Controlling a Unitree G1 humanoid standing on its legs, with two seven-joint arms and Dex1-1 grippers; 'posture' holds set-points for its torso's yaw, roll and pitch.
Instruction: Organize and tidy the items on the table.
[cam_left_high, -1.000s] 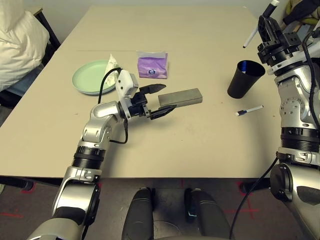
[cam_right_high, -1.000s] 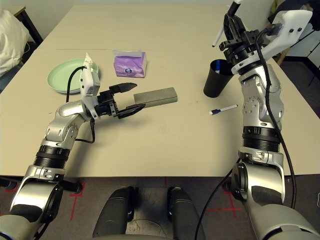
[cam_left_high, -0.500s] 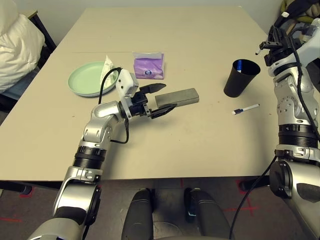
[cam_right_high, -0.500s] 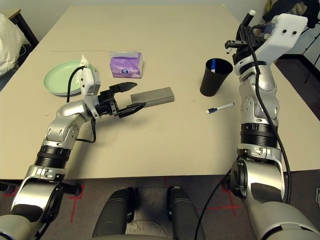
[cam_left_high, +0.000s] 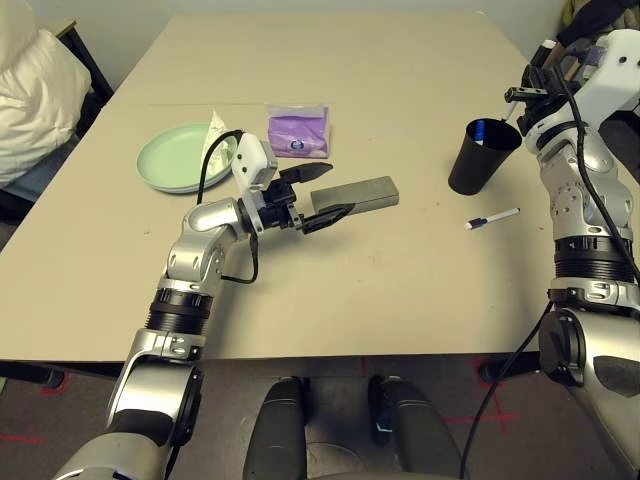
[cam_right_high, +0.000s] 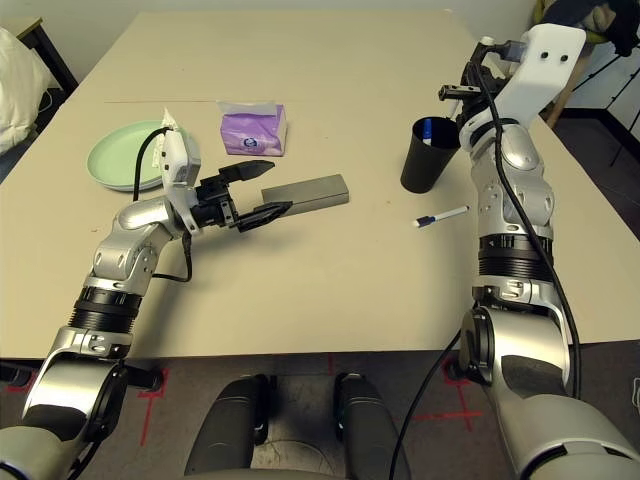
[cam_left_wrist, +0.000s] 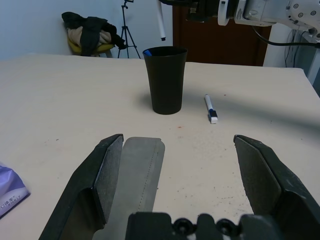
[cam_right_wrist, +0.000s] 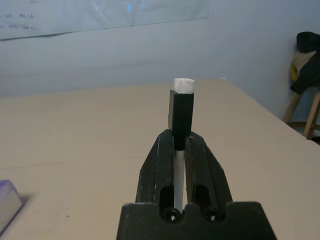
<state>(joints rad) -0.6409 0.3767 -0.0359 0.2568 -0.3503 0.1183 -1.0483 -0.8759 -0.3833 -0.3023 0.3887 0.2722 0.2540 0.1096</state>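
Here the right hand (cam_right_wrist: 177, 150), clamped on a white pen (cam_right_wrist: 180, 107), hovers just behind the black cup (cam_right_high: 430, 155), pen roughly upright. The left hand (cam_left_wrist: 185, 170) gapes wide above the near end of the grey glasses case (cam_left_high: 355, 193) on the worktop (cam_left_high: 400, 290).

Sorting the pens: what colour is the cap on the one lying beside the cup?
Blue, on the white pen; left eye view.

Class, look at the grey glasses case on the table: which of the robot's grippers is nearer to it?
Left. The open left gripper sits above the case's near end. The right gripper, shut on a pen, is raised by the black cup, well away from the case.
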